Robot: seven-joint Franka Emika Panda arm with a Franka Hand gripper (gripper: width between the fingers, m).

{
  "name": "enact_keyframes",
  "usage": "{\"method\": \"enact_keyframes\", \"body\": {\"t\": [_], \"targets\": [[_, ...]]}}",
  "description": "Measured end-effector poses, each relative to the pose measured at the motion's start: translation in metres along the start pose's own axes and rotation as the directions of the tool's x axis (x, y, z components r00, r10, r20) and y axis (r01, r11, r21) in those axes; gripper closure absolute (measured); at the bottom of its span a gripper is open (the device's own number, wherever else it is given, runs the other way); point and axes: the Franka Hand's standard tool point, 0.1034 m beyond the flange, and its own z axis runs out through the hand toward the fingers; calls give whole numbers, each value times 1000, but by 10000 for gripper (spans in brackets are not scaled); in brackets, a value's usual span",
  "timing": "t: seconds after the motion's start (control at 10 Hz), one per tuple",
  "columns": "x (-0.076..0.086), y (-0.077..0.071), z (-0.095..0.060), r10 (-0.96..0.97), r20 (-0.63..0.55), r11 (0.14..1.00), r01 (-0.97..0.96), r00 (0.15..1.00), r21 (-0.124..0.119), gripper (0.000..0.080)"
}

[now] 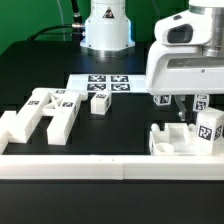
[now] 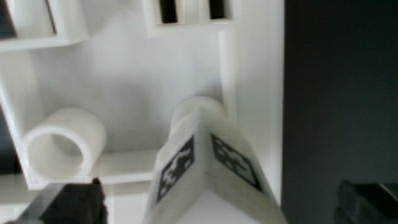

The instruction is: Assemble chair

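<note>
Tool: the arm's two-finger tool (image 1: 176, 106) is hanging released above the chair cluster. In the wrist view its fingertips (image 2: 63, 203) are standing wide apart and gripping nothing.
Under the tool: I am looking at a matte-white blocky plastic chair piece (image 1: 185, 140) with black-and-white tags. It is resting on the black bench (image 1: 125, 130) against the white border rail (image 1: 100, 165), near the corner on the exterior view's right. An upright tagged part (image 2: 210, 160) is sitting between the fingers.
Loose pieces: a white H-shaped tagged group (image 1: 45, 112) and a small white tagged block (image 1: 100, 100) are lying well apart from it, toward the exterior view's left.
Progress: I am judging the assembly as early, with most of the joining still waiting.
Next: I am expecting to grip the upright tagged part.
</note>
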Motion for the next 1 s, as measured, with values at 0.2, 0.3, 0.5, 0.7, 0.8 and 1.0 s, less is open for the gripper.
{"method": "enact_keyframes", "body": {"t": [0.2,0.3,0.5,0.7,0.8,1.0], "targets": [[0,0,0,-163,0,987,163,987,0,151],[0,0,0,-219,0,976,219,976,-1,151],[0,1,0,-335,3,942,335,942,-10,151],[1,3,0,-485,8,874,485,874,-21,151],[1,3,0,-504,9,863,504,864,-21,151],[1,4,0,-503,9,864,504,864,-21,388]]}}
